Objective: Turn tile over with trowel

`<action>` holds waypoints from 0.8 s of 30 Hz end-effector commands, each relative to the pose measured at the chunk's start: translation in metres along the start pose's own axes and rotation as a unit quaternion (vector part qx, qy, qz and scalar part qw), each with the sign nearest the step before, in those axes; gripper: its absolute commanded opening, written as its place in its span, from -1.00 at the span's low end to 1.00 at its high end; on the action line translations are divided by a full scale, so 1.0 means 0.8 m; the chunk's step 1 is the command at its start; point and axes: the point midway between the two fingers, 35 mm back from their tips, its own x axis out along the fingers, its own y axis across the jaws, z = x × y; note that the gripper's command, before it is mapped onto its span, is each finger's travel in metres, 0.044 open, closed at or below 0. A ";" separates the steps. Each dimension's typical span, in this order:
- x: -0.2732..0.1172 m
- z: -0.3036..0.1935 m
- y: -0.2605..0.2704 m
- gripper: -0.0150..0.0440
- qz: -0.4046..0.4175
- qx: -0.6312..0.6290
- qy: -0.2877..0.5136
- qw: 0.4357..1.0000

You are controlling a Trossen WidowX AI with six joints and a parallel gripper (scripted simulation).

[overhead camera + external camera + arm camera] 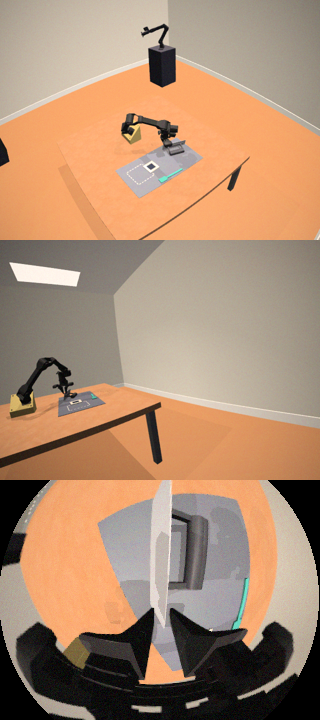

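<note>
A grey trowel, a flat plate with a bar handle, rests on the mat with its plate standing on edge. My gripper is partly open at the trowel; in the wrist view the plate's edge shows between the fingertips with gaps on both sides. The tile, white with a dark square facing up, lies flat at the corner of the dashed outline, mostly outside it. The tile is not discernible in the wrist view.
The grey mat carries a teal flat-bladed tool along its far side from the arm. The arm's yellow base stands beside the mat. Another arm stands on a dark pedestal away from the table.
</note>
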 end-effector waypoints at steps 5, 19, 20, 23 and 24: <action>0.001 -0.002 0.017 -0.15 0.000 -0.001 0.003 1.000; 0.004 -0.002 0.046 -0.15 0.000 -0.001 0.003 1.000; 0.004 -0.002 0.049 -0.15 0.000 -0.001 0.003 1.000; 0.004 -0.002 0.050 -0.15 0.000 -0.001 0.003 1.000; 0.005 -0.002 0.051 -0.15 0.000 -0.001 0.003 1.000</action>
